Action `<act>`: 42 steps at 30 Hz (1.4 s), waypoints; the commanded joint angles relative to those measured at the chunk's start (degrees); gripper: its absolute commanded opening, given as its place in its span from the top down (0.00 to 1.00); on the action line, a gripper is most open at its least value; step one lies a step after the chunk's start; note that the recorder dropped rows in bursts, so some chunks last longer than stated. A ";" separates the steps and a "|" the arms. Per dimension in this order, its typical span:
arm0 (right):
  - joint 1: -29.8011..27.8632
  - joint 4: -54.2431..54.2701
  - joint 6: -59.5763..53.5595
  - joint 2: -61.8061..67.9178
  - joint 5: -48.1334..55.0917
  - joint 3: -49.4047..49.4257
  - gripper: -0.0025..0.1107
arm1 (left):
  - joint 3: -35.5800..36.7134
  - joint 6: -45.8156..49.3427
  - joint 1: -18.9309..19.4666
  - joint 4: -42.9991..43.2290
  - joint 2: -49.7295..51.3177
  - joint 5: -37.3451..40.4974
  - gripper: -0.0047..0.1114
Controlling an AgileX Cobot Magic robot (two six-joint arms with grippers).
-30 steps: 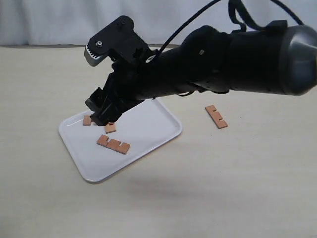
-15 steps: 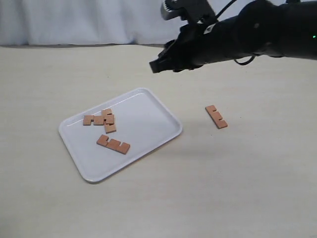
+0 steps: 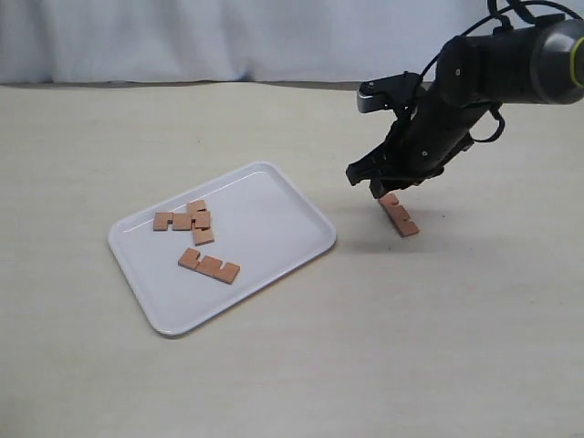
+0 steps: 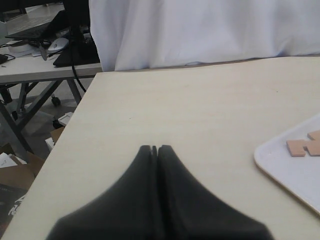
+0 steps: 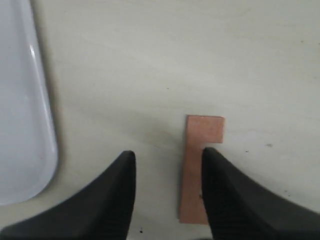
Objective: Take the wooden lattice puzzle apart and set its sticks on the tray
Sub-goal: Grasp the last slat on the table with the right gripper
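Note:
The white tray (image 3: 274, 228) lies left of centre with three reddish-brown notched sticks on it: one alone (image 3: 209, 266) and two touching (image 3: 173, 221) (image 3: 202, 222). No assembled lattice puzzle shows. A fourth stick (image 3: 401, 217) lies on the table right of the tray. My right gripper (image 3: 370, 182) hovers low over that stick's far end, open. In the right wrist view the stick (image 5: 192, 170) lies beside one finger of the right gripper (image 5: 167, 157), partly under it. My left gripper (image 4: 155, 148) is shut and empty, off the tray's corner (image 4: 285, 165).
The table's edge runs close to the left gripper, with a white curtain behind and office clutter beyond. The tray rim (image 5: 22, 125) lies a short way from the right gripper.
The right arm left the tray, swung up and to the right, then came down over the loose stick on the table. The sticks on the tray stayed put.

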 commanded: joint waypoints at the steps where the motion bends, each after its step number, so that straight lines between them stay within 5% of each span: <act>1: -0.30 -6.23 7.29 0.87 0.48 -0.41 0.51 | 0.11 -0.04 -0.04 -0.30 -0.10 -0.66 0.96; 13: -0.30 -5.31 7.29 6.36 4.05 -0.41 0.54 | 0.11 -0.04 -0.04 -0.18 -0.10 -0.66 0.96; 18: -0.30 -4.08 7.23 6.46 6.60 -0.41 0.93 | 0.11 -0.04 -0.04 -0.18 -0.10 -0.66 0.96; 34: 0.02 -3.67 7.00 -5.24 7.57 -0.02 0.94 | 0.11 -0.04 -0.04 -0.18 -0.10 -0.66 0.96; 42: 2.08 3.50 0.54 -12.51 0.45 10.17 0.94 | 0.11 -0.04 -0.04 -0.32 -0.10 -0.66 0.96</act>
